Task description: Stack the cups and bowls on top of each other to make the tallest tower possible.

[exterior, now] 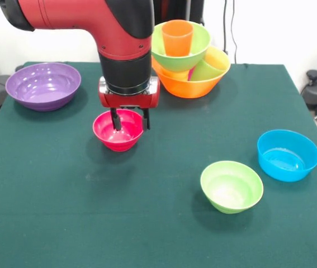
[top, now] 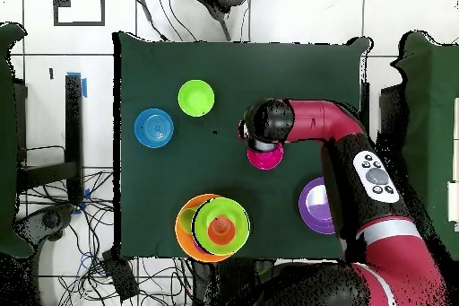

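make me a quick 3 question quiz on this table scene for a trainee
1. True or false: the claw is over the small pink-red bowl.
2. Which cup stands in the large light-green bowl on top of the tower? A yellow, B orange-red, C purple-magenta
3. Fill in: in the front view, the small light-green bowl has the ____ bowl to its right.

Key: 1 true, its fingers are still above the bowl's rim. 2 B, the orange-red cup. 3 blue.
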You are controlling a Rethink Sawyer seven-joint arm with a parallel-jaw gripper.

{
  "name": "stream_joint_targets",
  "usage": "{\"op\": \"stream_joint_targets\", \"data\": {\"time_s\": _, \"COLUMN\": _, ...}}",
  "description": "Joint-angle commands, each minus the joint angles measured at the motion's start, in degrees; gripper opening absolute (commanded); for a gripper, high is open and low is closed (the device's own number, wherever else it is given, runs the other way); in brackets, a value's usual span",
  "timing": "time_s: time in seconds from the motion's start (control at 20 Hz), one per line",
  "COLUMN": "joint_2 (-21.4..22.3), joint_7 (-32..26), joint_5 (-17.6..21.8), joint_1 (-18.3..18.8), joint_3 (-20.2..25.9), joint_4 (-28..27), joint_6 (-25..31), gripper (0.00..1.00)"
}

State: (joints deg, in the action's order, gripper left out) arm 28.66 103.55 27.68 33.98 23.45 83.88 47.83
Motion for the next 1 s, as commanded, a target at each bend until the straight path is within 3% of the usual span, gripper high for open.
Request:
{"op": "stream_joint_targets", "data": {"time_s": 0.05, "joint_2": -2.1, "joint_7": -6.9, "joint_5": 6.7, "joint_1": -1.7, "joint_3": -1.9, "joint_4": 0.2, "joint_6": 0.5, "gripper": 1.00}}
{"op": "stream_joint_targets", "data": {"time_s": 0.35, "joint_2": -5.4, "joint_7": -7.2, "joint_5": 7.3, "joint_1": -1.5, "joint_3": -2.0, "joint_4": -0.2, "joint_6": -1.1, "gripper": 1.00}}
{"op": "stream_joint_targets", "data": {"time_s": 1.0, "joint_2": -6.6, "joint_7": -6.0, "joint_5": 6.7, "joint_1": -1.1, "joint_3": -0.2, "joint_4": 0.4, "joint_6": -2.6, "gripper": 1.00}}
